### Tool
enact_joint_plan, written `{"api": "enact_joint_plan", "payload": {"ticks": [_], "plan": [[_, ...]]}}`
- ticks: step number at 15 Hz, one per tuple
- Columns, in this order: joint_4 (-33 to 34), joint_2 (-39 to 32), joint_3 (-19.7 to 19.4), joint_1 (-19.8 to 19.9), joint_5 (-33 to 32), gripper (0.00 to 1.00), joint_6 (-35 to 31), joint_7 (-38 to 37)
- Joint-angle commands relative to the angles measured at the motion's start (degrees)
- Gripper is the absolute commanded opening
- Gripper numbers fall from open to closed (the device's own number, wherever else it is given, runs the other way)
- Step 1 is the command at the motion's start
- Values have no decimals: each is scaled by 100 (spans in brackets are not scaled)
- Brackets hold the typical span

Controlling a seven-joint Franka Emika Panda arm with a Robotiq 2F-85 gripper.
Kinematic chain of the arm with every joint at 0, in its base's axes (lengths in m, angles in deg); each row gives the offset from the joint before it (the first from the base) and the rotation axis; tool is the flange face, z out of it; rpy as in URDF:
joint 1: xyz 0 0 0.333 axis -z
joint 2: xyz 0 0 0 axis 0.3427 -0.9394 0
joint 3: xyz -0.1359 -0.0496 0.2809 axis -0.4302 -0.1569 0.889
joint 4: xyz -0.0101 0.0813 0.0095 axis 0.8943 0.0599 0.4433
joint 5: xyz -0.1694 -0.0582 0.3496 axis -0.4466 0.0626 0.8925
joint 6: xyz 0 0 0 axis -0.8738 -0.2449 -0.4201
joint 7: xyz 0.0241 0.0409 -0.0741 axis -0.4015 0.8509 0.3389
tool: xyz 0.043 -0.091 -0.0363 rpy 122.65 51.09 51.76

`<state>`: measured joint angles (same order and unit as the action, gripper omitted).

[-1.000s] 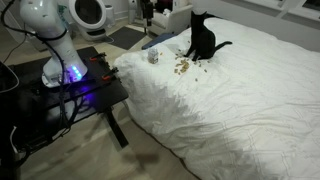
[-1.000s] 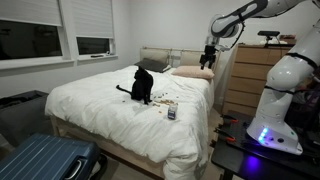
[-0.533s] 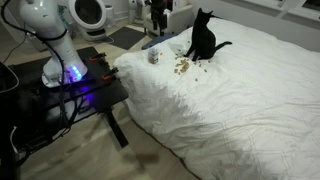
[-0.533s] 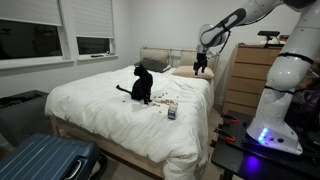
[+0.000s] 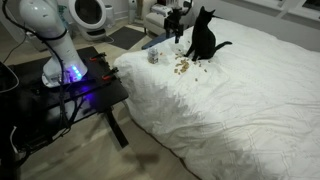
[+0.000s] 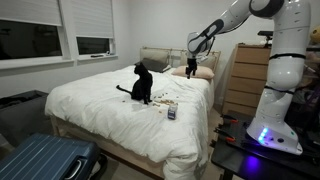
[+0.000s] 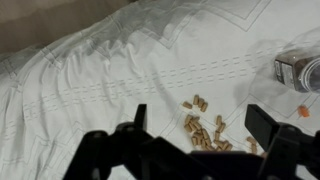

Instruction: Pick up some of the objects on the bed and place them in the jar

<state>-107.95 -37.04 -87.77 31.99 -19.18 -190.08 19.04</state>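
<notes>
White arm stands tall, elbow high at right, forearm sloping down to the left in an exterior view. End effector hangs in the air, pointing down. Wrist view: jaws spread wide, dark fingers well apart.

Tan objects, white bed with stitched lines, black cat, whitish jar

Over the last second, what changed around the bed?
The gripper moved in over the bed toward the cat and the objects, dropping lower. It is open and holds nothing. The cat, the jar and the objects stayed put.
</notes>
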Motion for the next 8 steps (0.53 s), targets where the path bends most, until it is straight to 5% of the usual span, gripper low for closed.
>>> {"api": "enact_joint_plan", "payload": {"ticks": [1, 8], "plan": [[749, -784, 142, 102, 320, 100, -142, 285], [1264, -1797, 431, 264, 813, 100, -1148, 161]]}}
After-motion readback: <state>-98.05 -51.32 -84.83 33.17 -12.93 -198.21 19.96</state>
